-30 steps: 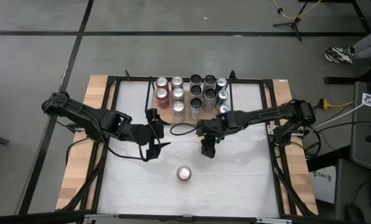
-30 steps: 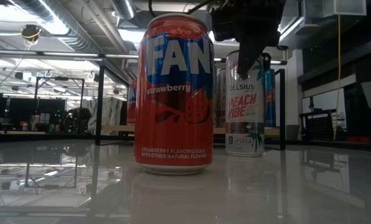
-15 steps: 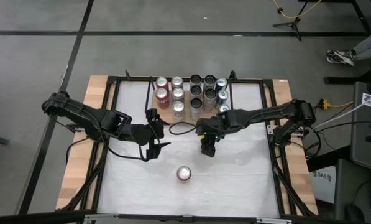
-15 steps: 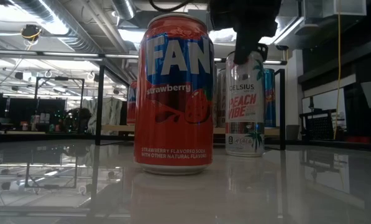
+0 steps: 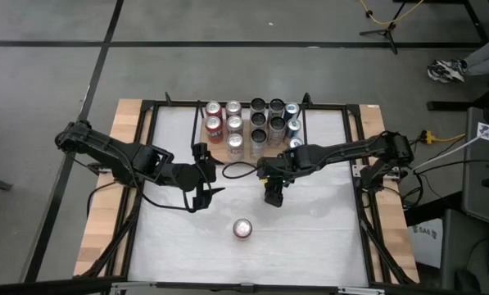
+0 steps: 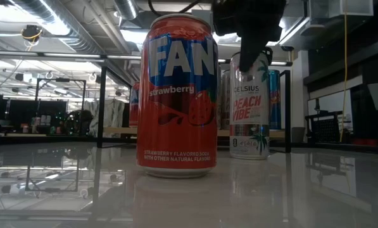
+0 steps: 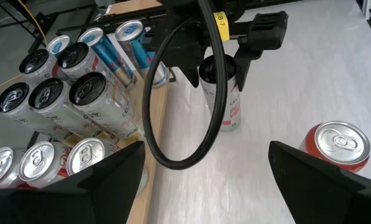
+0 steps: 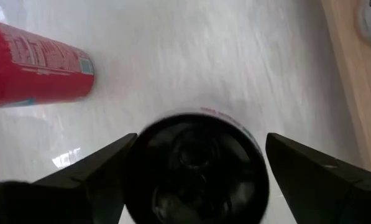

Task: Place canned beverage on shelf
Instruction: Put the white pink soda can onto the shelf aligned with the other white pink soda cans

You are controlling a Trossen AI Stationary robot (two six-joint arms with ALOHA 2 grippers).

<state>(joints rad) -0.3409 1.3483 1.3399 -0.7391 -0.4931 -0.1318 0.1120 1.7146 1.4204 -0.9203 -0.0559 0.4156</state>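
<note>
The right arm reaches in from the counter's right edge, bent at the elbow, its wrist turned down so the right gripper (image 5: pixel 272 197) hangs over a tall white slim can with pink lettering (image 7: pixel 224 93), fingers (image 8: pixel 92 177) spread wide on either side of the can's dark top and, as far as can be seen, not touching it. This can stands upright on the white counter (image 5: pixel 310 238) just in front of the small light-wood shelf with thin black rod uprights (image 5: pixel 218 152). The left arm stretches from the left edge, elbow raised, with the left gripper (image 5: pixel 201 197) open and empty near the counter's middle. A single red strawberry soda can (image 5: pixel 242 228) stands upright nearer the front edge, between and in front of both grippers. On the shelf stand about eleven cans (image 5: pixel 252 123), some red and silver, some dark-topped, some blue.
</note>
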